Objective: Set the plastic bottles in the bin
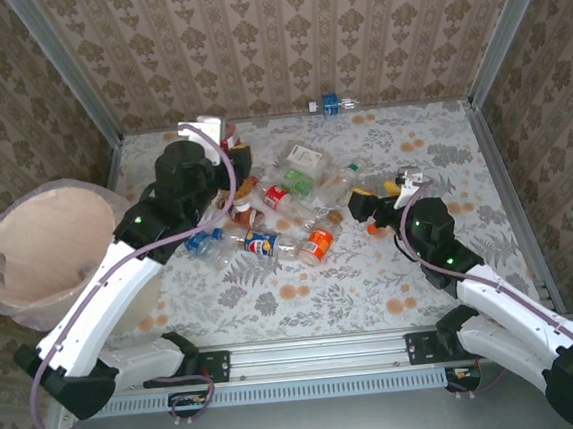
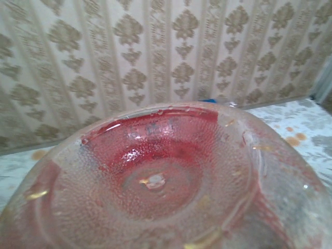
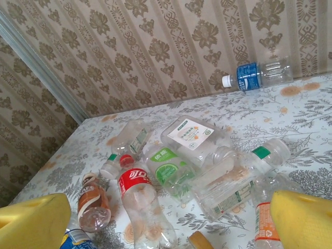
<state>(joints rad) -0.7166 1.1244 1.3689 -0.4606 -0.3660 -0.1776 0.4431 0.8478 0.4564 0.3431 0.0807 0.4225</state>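
**Left arm had a bottle; the bin came next**

From above, the left gripper (image 1: 229, 157) seemed clamped on a red bottle (image 1: 232, 144), well apart from the bin (image 1: 39, 196). The right gripper (image 1: 367, 213) hovered beside the other bottles (image 1: 283, 200).

Left wrist: the red bottle (image 2: 155, 181) sat base-first against the lens.

Right wrist: its yellow fingers (image 3: 33, 223) stood wide apart, holding nothing.

The next move probably called for a lift and a swing left over the bin's rim.
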